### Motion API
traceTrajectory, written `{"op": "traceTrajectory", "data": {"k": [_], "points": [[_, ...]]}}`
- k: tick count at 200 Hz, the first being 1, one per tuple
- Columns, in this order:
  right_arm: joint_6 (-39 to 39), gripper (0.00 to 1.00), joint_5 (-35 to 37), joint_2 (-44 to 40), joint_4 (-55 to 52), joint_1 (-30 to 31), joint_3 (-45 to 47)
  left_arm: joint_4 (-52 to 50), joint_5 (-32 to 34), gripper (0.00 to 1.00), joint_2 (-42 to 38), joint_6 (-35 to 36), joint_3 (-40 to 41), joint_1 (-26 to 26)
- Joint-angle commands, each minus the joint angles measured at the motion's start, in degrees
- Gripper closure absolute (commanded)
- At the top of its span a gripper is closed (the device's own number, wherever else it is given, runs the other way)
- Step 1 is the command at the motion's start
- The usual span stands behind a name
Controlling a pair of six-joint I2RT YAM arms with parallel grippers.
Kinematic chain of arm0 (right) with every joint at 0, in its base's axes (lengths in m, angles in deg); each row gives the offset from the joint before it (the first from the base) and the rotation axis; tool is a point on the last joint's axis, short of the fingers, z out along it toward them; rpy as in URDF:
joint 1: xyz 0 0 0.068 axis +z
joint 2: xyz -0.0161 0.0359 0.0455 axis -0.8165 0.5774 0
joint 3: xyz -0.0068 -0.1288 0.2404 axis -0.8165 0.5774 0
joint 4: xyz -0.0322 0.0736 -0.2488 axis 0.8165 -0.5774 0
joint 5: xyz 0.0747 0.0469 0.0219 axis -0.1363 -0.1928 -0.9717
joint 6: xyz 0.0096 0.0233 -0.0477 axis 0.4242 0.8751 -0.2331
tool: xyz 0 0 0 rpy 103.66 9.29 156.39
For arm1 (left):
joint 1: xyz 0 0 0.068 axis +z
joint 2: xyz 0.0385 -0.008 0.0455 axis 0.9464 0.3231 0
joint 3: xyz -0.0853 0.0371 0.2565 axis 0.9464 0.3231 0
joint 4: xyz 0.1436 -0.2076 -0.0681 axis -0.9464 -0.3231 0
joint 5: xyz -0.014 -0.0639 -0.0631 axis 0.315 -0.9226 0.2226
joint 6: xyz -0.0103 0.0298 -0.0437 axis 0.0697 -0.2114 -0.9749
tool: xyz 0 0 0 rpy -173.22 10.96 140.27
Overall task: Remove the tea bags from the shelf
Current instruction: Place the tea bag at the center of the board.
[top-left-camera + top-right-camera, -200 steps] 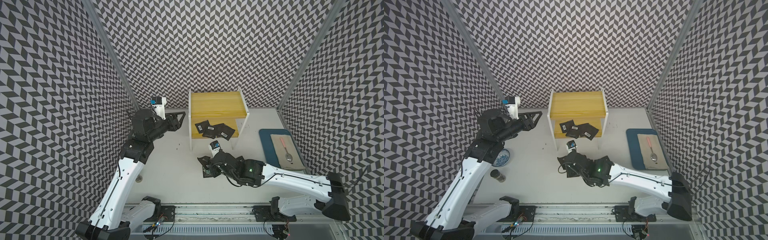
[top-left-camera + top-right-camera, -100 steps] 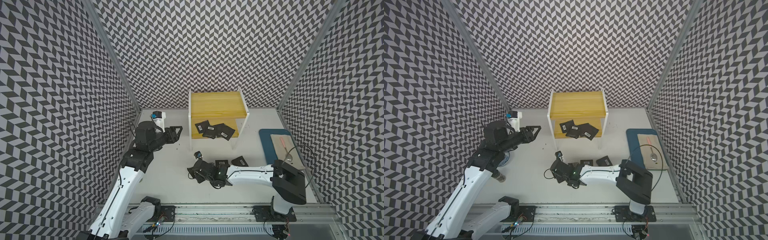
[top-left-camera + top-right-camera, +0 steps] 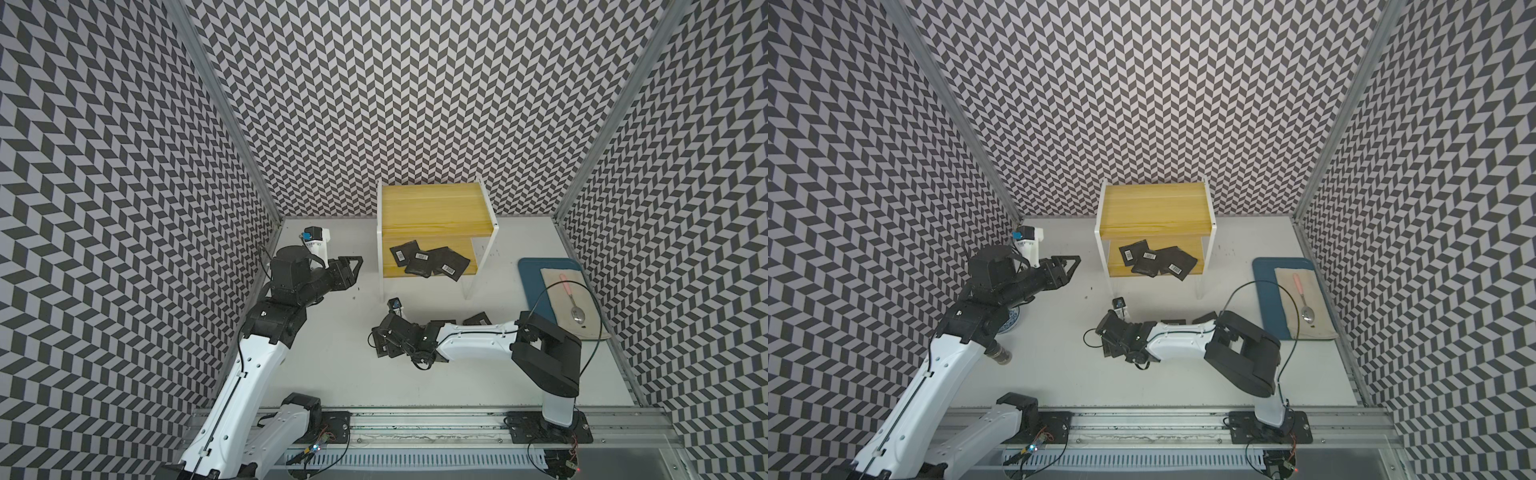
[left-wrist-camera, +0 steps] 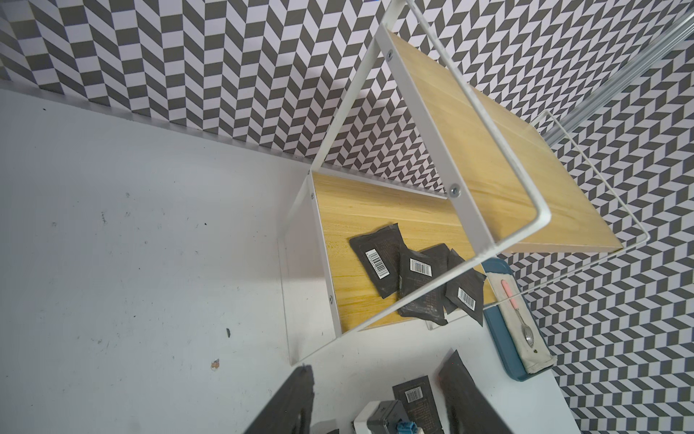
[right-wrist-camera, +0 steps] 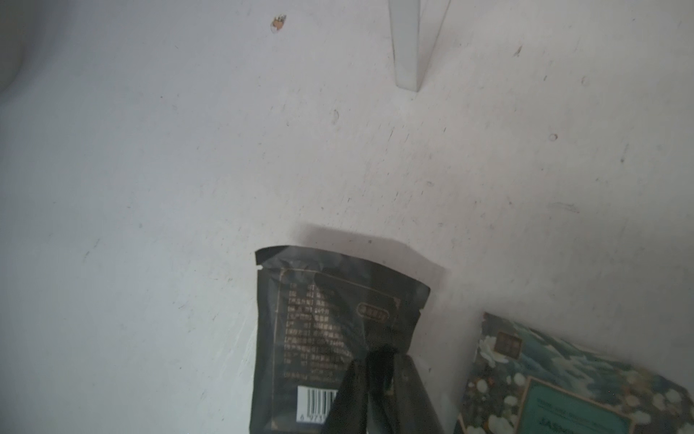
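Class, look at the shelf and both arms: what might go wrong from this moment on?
The tea bags on the lower board of the shelf overlap, one overhanging the front edge: pulling one may drag others down. The right gripper is at the edge of a loose bag on the table; if not fully released, lifting could carry it along.

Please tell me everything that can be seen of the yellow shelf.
The shelf is a small two-tier stepped rack: two yellow boards that look like wood, held in a white metal frame with thin white legs and wire rails at the top. It stands upright on the white table, close to the patterned back wall. The top board is bare. Black tea bags lie overlapping on the lower board, and one pokes over its front edge.
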Motion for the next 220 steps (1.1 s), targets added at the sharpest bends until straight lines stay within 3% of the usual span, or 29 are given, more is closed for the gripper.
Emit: {"op": "traceTrajectory", "data": {"k": [1, 71, 161, 220], "points": [[0.7, 0.79, 0.8, 1.2, 0.8, 0.1, -1.3, 0.1, -0.1, 0.42, 0.1, 0.4, 0.6, 0.5], [0.7, 0.72, 3.1, -3.9, -0.5, 0.1, 0.9, 0.6, -0.6, 0.42, 0.3, 0.6, 1.0, 1.0], [-4.3, 0.66, 4.7, -18.0, -1.9, 0.3, 4.3, 1.4, -2.6, 0.42, -0.1, 1.2, 1.1, 1.2], [-11.9, 0.63, -4.9, -26.6, 1.7, 0.4, 8.7, 1.2, -4.3, 0.42, -1.7, 1.7, 3.1, 1.1]]}}
